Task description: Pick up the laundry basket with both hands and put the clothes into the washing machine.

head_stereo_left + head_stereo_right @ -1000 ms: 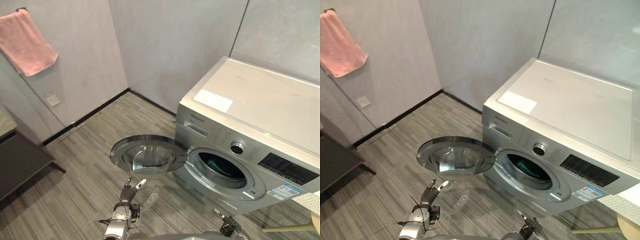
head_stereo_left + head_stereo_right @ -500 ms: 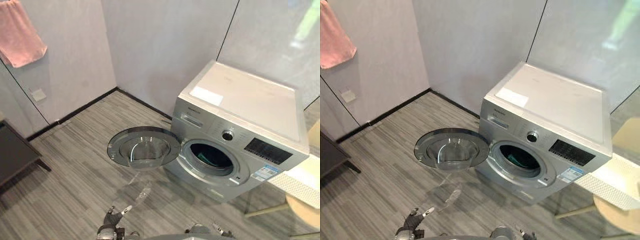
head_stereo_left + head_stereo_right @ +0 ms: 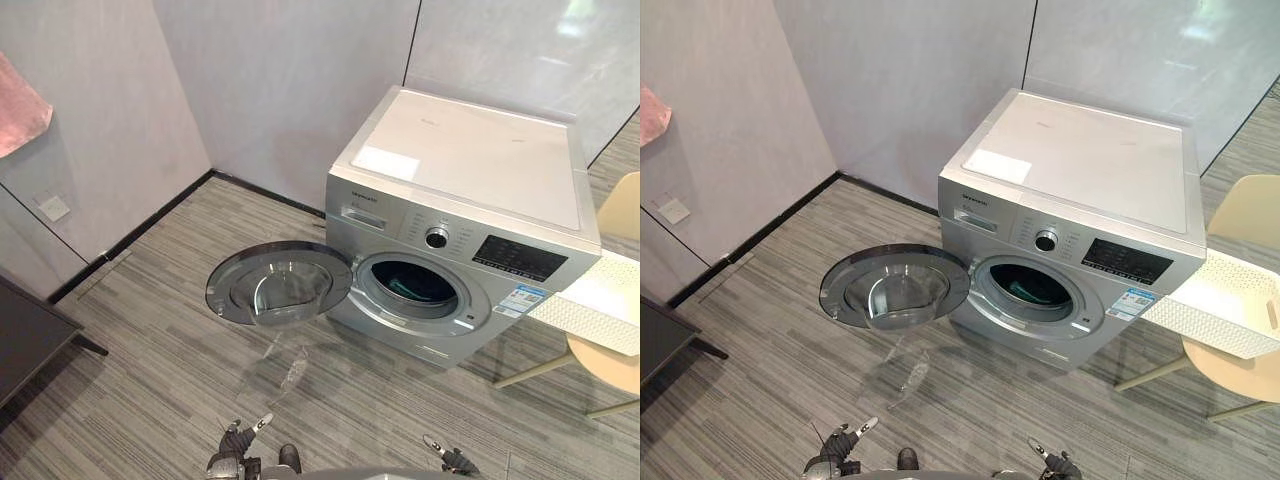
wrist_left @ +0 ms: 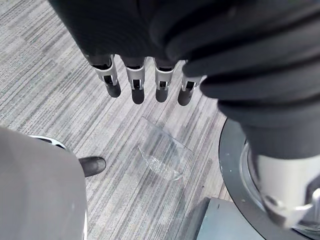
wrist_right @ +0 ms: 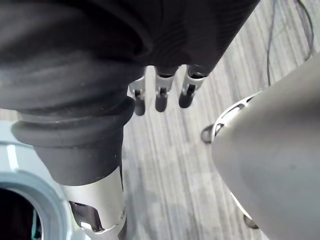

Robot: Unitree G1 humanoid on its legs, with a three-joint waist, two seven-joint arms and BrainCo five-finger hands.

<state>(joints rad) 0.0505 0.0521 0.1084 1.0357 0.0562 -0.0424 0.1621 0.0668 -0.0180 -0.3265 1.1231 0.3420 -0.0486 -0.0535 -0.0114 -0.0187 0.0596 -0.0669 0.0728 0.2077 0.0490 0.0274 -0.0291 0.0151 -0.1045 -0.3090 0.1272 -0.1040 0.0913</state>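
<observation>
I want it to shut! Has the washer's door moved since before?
No. The door stays wide open left of the drum opening on the washing machine, as before; only the camera shifted.

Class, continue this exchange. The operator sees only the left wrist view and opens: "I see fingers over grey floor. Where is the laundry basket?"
Observer: The white laundry basket sits on a beige chair, right of the washing machine.
Operator: Is anything inside the machine?
Observer: Yes, a teal item lies inside.
Operator: Is my right hand holding anything?
Observer: No, the right hand is open and empty.
</observation>
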